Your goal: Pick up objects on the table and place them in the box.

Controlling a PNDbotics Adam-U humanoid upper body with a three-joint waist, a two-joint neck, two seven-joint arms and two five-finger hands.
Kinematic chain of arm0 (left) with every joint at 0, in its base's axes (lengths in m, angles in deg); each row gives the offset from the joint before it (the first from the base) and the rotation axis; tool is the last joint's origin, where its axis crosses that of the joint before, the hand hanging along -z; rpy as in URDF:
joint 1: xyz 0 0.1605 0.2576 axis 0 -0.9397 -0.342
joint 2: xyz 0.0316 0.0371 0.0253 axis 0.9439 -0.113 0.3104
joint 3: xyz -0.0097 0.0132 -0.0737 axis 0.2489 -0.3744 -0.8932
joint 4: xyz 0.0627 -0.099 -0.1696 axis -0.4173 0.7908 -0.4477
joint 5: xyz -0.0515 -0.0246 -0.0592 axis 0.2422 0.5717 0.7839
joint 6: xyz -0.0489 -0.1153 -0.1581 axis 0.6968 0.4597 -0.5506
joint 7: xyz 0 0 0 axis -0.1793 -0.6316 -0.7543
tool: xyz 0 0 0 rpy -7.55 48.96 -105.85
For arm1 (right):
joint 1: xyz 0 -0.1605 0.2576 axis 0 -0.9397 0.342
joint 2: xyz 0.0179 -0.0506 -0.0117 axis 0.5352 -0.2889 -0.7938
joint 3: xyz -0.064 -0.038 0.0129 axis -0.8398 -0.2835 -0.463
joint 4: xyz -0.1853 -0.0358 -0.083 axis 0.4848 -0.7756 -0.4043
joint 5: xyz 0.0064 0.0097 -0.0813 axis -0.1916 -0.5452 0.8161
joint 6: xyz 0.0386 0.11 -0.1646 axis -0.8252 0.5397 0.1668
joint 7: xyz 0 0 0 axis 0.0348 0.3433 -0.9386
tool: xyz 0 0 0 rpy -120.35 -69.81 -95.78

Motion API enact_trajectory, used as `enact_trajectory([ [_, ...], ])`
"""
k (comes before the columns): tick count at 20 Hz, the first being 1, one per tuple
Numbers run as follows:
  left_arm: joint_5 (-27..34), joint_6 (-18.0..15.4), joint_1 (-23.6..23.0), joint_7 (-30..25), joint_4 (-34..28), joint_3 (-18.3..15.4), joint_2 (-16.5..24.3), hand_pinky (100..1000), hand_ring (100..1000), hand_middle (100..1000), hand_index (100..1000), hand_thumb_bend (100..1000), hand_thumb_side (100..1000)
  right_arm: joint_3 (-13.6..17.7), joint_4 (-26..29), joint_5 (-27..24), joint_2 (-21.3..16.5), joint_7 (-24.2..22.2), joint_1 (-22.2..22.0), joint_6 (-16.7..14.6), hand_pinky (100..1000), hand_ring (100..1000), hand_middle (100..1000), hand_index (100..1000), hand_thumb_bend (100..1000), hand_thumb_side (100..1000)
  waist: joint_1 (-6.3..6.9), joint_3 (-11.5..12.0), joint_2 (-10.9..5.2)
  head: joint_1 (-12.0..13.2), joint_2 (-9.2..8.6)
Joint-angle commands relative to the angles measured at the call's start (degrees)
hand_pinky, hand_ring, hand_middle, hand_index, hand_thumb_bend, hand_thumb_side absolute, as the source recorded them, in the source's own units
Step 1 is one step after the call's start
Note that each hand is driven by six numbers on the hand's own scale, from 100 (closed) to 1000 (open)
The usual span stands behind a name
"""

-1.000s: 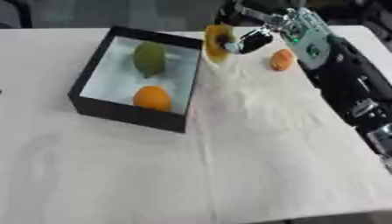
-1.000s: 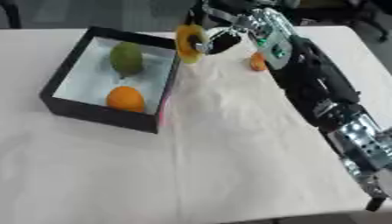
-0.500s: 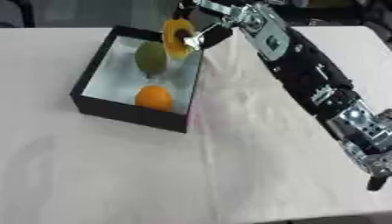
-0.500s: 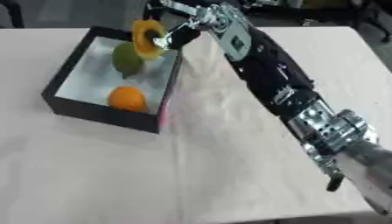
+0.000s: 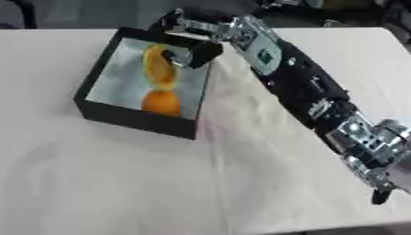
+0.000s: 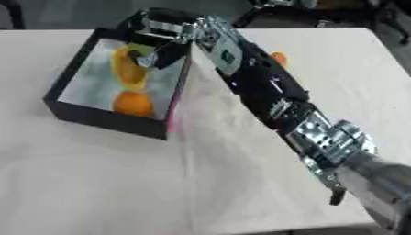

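My right arm reaches in from the lower right across the table, and my right hand (image 5: 191,33) hangs over the black box (image 5: 132,122). Its fingers are letting go of a yellow-orange curved object (image 5: 158,69) above the middle of the box floor. An orange (image 5: 160,102) lies inside the box near the front wall, just below that object. A small orange fruit (image 6: 279,58) sits on the table right of the box, partly hidden by my arm. My left hand is out of sight.
A white cloth (image 5: 120,183) covers the table, with wrinkles near the box. The box stands at the upper left, and its tall right wall (image 5: 205,87) lies under my forearm. Dark shapes line the far edge.
My right hand has carried the yellow-orange object leftwards from beside the box's right wall to over the inside of the box. The view has not shifted.
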Motion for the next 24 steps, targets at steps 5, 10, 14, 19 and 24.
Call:
enact_trajectory([
  [5, 0.18, -0.14, 0.59, 0.15, -1.03, -0.13, 0.34, 435, 611, 529, 633, 100, 829, 1.27, 3.17, -1.52, -2.47, 4.03, 0.14, 0.44, 871, 839, 815, 908, 100, 705, 0.52, -0.73, -0.94, 0.29, -0.11],
  [10, -0.26, -0.03, 0.13, 0.83, -0.81, -0.77, 1.09, 435, 612, 529, 633, 100, 831, 2.98, 7.12, -4.63, -8.24, 5.13, -3.87, 1.97, 870, 839, 795, 912, 100, 513, 0.25, -2.50, -1.14, 1.85, -0.11],
  [14, -0.66, 0.09, -0.24, 1.44, -0.64, -1.30, 1.80, 434, 612, 528, 633, 100, 833, 6.83, 9.96, -6.02, -12.94, 4.99, -10.61, 4.10, 875, 844, 797, 918, 100, 502, 0.01, -4.07, -1.21, 3.28, -0.11],
  [19, -0.92, 0.22, -0.68, 1.99, -0.49, -1.73, 2.37, 433, 612, 528, 633, 100, 834, 11.41, 10.77, -4.38, -16.90, 5.41, -18.90, 6.57, 883, 857, 824, 930, 100, 571, -0.09, -5.40, -1.21, 4.37, -0.11],
  [24, -1.03, 0.28, -0.65, 2.23, -0.45, -1.89, 2.43, 432, 613, 528, 633, 100, 834, 14.40, 5.99, -0.73, -18.37, 6.78, -23.73, 9.00, 885, 863, 842, 933, 100, 656, 0.04, -5.77, -1.16, 4.78, -0.11],
])
